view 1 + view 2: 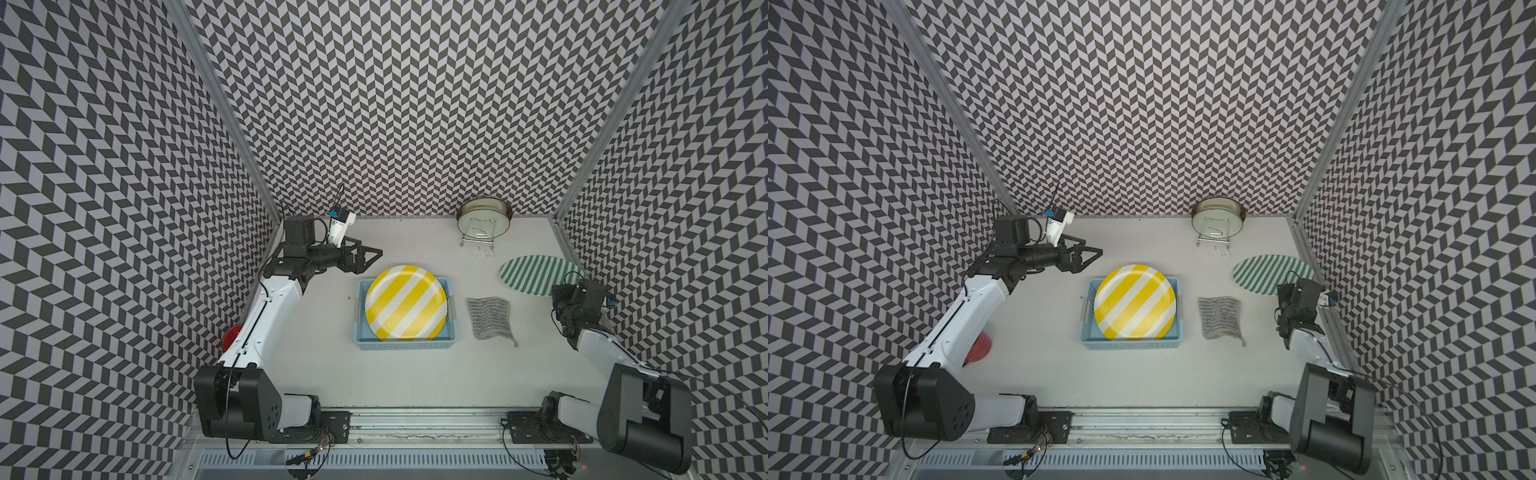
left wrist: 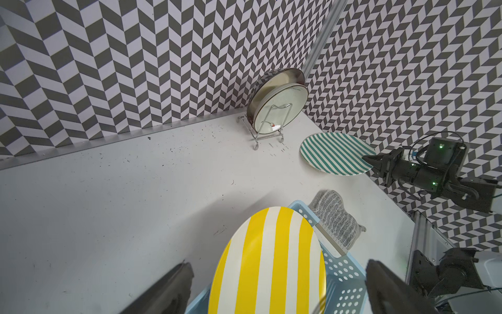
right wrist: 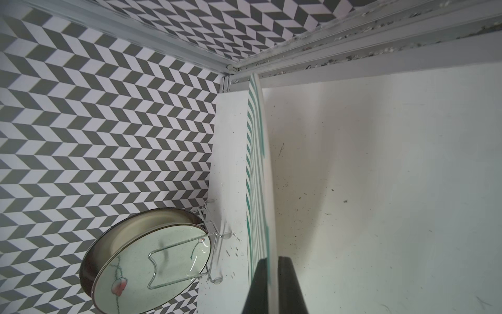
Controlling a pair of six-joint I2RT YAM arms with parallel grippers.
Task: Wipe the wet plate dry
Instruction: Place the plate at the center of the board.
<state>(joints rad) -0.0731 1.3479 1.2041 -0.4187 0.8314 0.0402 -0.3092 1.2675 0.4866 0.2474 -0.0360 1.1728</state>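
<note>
Chevron-walled table (image 1: pixel 316 365): right hand (image 3: pixel 273 259) pinches green-striped plate (image 1: pixel 536 274) (rim only).

No legible text, no labels or brands, no numbers — nothing readable anywhere.

Bare table (image 1: pixel 316 365) is lying open from 6 to 9 o'clock of the basket (image 1: pixel 405 343). The cloth (image 1: pixel 490 318) is crowding 3 o'clock, the green striped plate (image 1: pixel 536 274) 2, the rack (image 1: pixel 477 238) 1.

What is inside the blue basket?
A yellow-striped plate rests across the blue basket, reaching past its far rim. The plate covers the basket floor, so anything beneath cannot be seen.
</note>
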